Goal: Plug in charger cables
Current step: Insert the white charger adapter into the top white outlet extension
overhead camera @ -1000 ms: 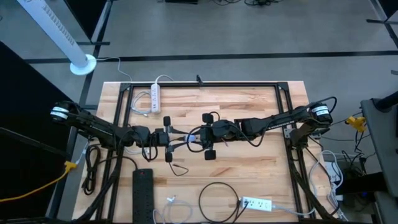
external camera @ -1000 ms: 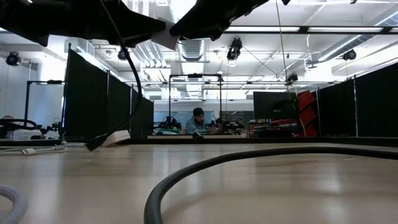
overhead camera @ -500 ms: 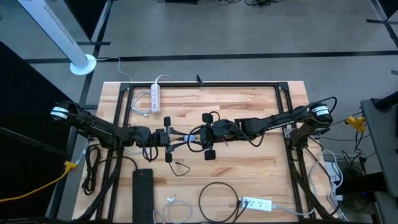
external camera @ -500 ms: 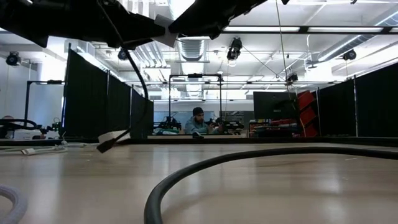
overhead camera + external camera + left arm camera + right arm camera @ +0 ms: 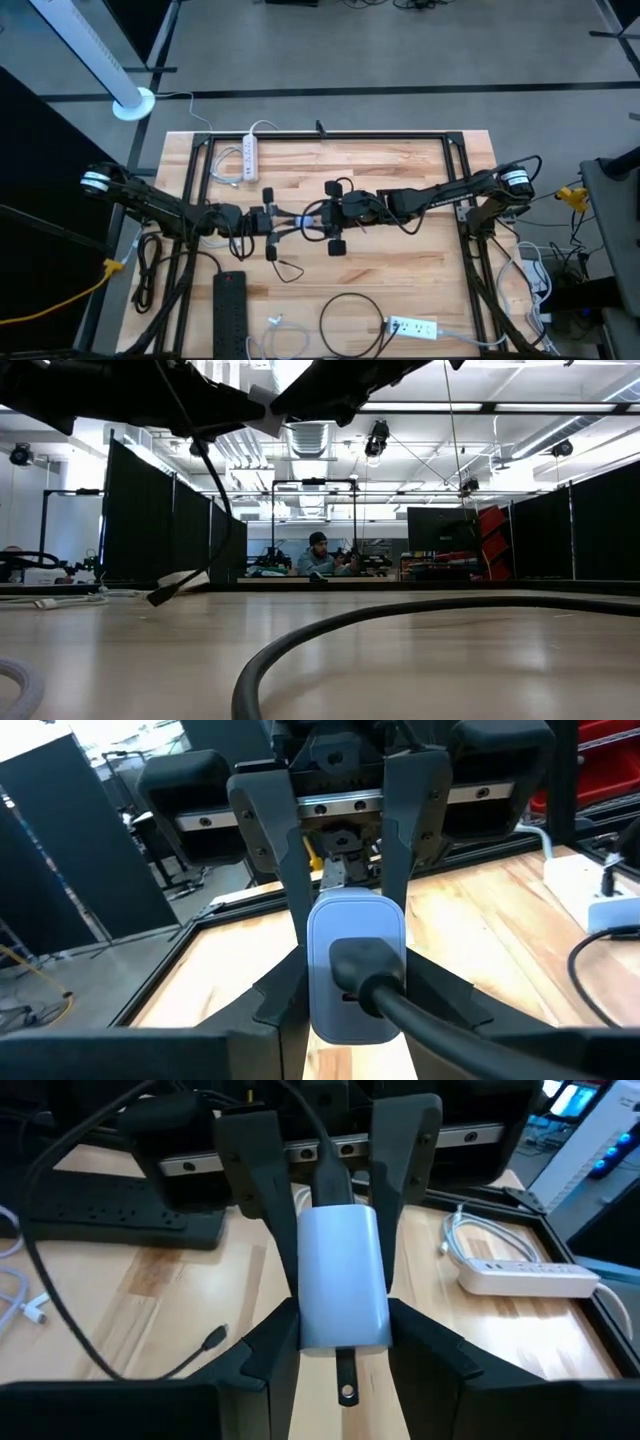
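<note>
Two grippers meet over the middle of the wooden table (image 5: 400, 270), and both hold the same white charger block (image 5: 355, 965). From the left side, the left gripper (image 5: 272, 222) has its fingers (image 5: 270, 830) pressed tight on the block's sides. A black cable (image 5: 285, 268) is plugged into the block and hangs down, with its free plug end just above the table. From the right side, the right gripper (image 5: 332, 216) also squeezes the block between its fingers (image 5: 400, 1160). Other cables lie loose near the table's front edge.

no readable text, labels or numbers
</note>
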Motion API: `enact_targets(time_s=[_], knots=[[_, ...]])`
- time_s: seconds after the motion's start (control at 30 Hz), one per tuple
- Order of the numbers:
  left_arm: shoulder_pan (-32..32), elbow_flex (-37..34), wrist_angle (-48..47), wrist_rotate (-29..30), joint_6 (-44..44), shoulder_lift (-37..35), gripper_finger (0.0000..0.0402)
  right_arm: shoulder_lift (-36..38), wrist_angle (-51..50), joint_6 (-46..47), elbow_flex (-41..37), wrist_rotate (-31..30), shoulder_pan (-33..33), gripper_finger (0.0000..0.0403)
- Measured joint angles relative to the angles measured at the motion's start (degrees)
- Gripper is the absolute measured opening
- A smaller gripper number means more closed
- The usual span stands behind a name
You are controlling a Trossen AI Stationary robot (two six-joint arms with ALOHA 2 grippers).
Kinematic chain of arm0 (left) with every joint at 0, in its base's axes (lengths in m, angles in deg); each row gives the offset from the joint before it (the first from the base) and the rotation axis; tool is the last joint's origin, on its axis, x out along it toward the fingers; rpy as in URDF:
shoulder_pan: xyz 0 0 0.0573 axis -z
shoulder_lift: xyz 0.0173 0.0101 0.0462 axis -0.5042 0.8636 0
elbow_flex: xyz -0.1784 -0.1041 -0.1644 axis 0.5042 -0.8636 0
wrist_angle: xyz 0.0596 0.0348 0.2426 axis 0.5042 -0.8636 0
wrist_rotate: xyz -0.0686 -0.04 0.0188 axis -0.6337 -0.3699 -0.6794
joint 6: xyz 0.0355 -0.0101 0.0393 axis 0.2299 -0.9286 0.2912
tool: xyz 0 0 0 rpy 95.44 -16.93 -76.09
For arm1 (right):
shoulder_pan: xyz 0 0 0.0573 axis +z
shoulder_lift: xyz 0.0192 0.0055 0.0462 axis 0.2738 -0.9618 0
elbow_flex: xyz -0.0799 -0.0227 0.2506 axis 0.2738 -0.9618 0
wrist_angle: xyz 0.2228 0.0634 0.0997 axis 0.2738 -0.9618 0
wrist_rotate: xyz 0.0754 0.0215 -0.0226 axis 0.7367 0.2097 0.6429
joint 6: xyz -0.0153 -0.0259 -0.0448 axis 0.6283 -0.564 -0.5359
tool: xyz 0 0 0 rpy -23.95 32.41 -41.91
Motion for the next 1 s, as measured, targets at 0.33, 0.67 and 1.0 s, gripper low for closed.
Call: enact_targets(time_s=[0.33, 0.67, 1.0], knots=[[-2.1, 12.8, -41.5, 22.0, -14.1, -6.9, 0.0116, 3.1, -5.5, 3.7, 0.0, 0.1, 0.4, 0.0246], [-26.4, 32.0, -92.6, 8.4, -37.3, -5.0, 0.0116, 5.0, -9.7, 10.2, -0.1, -0.8, 2.5, 0.0248], [-58.7, 28.5, -90.1, -15.3, -36.9, -1.9, 0.0116, 4.9, -11.6, 12.2, -0.2, -1.4, 9.9, 0.0210]])
